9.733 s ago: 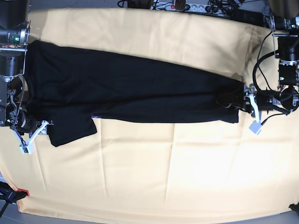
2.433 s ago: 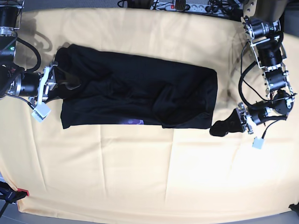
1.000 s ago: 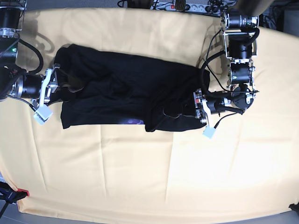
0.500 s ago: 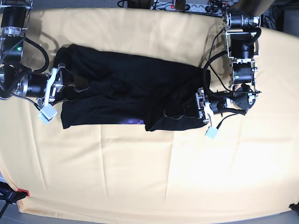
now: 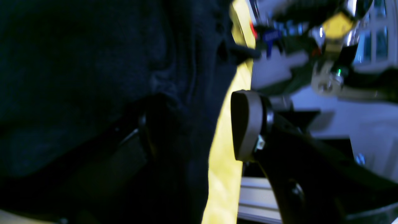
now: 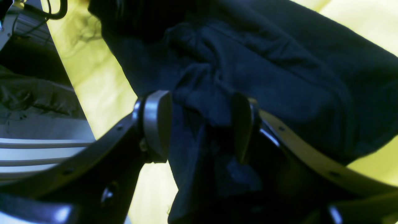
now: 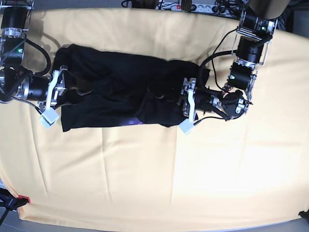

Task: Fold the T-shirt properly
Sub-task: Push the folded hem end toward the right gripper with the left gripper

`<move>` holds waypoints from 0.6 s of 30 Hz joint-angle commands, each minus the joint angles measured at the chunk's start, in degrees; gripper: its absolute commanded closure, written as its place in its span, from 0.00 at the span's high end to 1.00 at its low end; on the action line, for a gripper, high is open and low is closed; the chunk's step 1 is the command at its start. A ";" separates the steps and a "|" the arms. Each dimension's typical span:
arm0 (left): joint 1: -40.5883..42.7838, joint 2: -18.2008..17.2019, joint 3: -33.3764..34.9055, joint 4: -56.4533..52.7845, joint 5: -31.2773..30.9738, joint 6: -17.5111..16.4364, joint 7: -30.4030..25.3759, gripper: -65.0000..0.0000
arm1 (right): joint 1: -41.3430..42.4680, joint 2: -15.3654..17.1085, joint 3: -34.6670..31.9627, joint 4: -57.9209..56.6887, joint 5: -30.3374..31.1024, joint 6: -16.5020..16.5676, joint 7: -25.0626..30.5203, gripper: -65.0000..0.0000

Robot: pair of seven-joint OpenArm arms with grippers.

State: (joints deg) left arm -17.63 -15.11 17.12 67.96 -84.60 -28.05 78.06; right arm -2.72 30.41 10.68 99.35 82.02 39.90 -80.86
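Observation:
The black T-shirt (image 7: 111, 92) lies as a long, rumpled band across the back half of the yellow-covered table (image 7: 159, 183), its right end turned over onto itself. A thin strip of purple print shows at its front edge. My left gripper (image 7: 181, 103) lies on that turned-over right end. In the left wrist view it (image 5: 196, 133) is open, with the T-shirt (image 5: 93, 62) covering one finger and the grey pad (image 5: 245, 124) bare over the yellow cover. My right gripper (image 7: 65, 92) is at the shirt's left end. It (image 6: 199, 124) is open, its pads (image 6: 157, 124) wide apart around a bunched fold of T-shirt (image 6: 279, 77).
A power strip and cables (image 7: 188, 6) run along the table's back edge. A black clamp with a red tip (image 7: 19, 199) sits at the front left corner. The left arm's links (image 7: 246, 58) reach in from the back right.
My left gripper has travelled left over the shirt, carrying its right end farther over the body, and its jaws have closed a little. The right gripper has also moved across and risen.

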 commanded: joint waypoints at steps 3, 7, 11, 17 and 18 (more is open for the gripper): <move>-0.35 -2.16 0.90 5.07 -0.40 -1.11 1.94 0.55 | 0.96 1.01 0.63 0.68 -0.37 0.10 0.86 0.51; -1.09 -7.02 -0.87 10.60 -0.40 -2.32 1.94 0.55 | 0.98 1.01 0.63 0.68 -0.94 0.10 0.86 0.51; -1.92 -11.72 -4.79 11.80 -0.40 -5.38 1.94 0.55 | 0.98 1.01 0.63 0.68 -0.94 0.10 1.11 0.51; -1.55 -14.99 -11.47 11.78 5.68 -5.79 1.94 0.55 | 0.98 1.01 0.63 0.68 -0.94 0.10 1.38 0.51; -1.57 -15.26 -12.44 11.78 6.19 -5.44 1.94 0.55 | 0.98 1.01 0.63 0.68 -0.94 0.10 1.38 0.51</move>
State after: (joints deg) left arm -17.78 -29.65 5.17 78.81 -77.08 -33.47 80.64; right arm -2.70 30.44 10.68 99.33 79.72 39.90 -80.62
